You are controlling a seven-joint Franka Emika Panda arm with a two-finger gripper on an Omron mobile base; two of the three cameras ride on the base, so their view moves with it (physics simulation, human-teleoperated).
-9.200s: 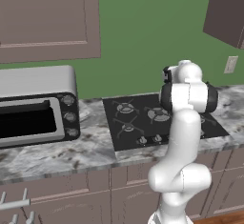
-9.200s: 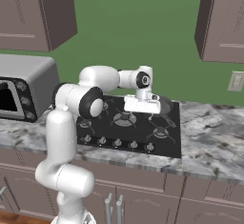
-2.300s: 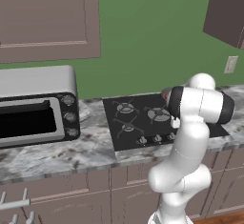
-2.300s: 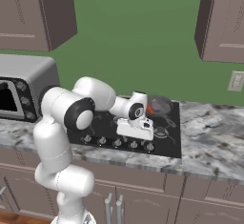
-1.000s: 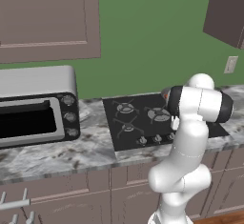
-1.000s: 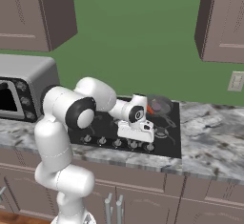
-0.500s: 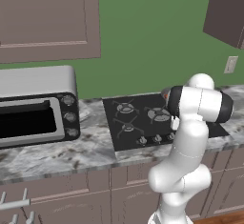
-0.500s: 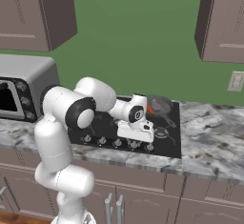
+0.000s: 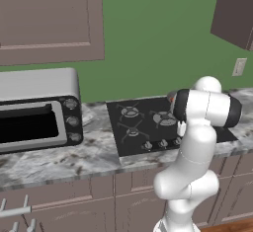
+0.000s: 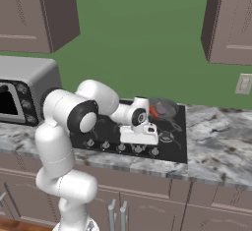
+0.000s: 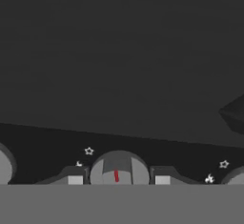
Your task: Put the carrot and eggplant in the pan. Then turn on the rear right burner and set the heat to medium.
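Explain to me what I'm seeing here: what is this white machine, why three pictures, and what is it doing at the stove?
It is a rendered kitchen. The white machine is a robot arm on a base that can drive. Two pictures come from cameras on that base, behind the arm to its left and right. The third comes from a camera on the hand, looking along its end effector.

On the marble counter sit a toaster oven and a black cooktop. A pan at the cooktop's back holds something orange, probably the carrot.

The end effector's two fingers sit on either side of a stove knob with a red mark, closed on it.
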